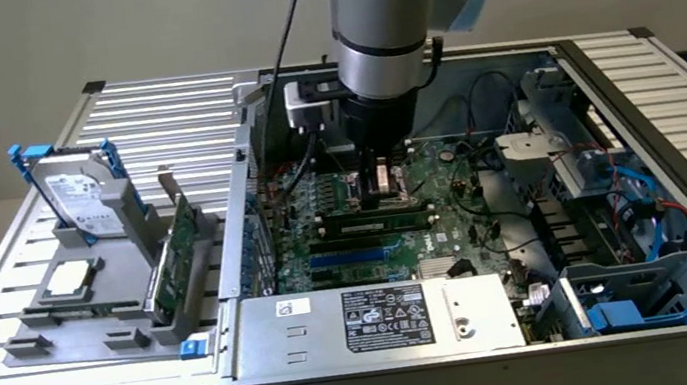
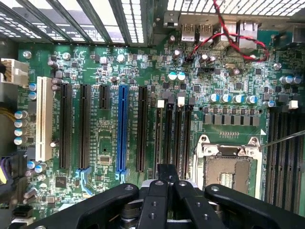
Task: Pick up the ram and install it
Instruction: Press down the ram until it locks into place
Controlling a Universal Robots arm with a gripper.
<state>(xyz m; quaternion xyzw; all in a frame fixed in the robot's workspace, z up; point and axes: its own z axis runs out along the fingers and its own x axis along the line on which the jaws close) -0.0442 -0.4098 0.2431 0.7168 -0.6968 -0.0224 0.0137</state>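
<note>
On the slatted metal table (image 1: pixel 17 360), left of the open grey computer case (image 1: pixel 337 340) in the exterior view, one grey plastic holder (image 1: pixel 61 338) carries one silver hard drive (image 1: pixel 87 203), one square silver processor chip (image 1: pixel 66 280) and one tall green expansion card (image 1: pixel 172 262). Inside the case lies one green motherboard (image 2: pixel 109 143) with one blue slot (image 2: pixel 122 129) and one white slot (image 2: pixel 44 119).

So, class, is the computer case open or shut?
Open: the computer case has no side panel, so the motherboard lies exposed and the arm reaches inside.
</note>
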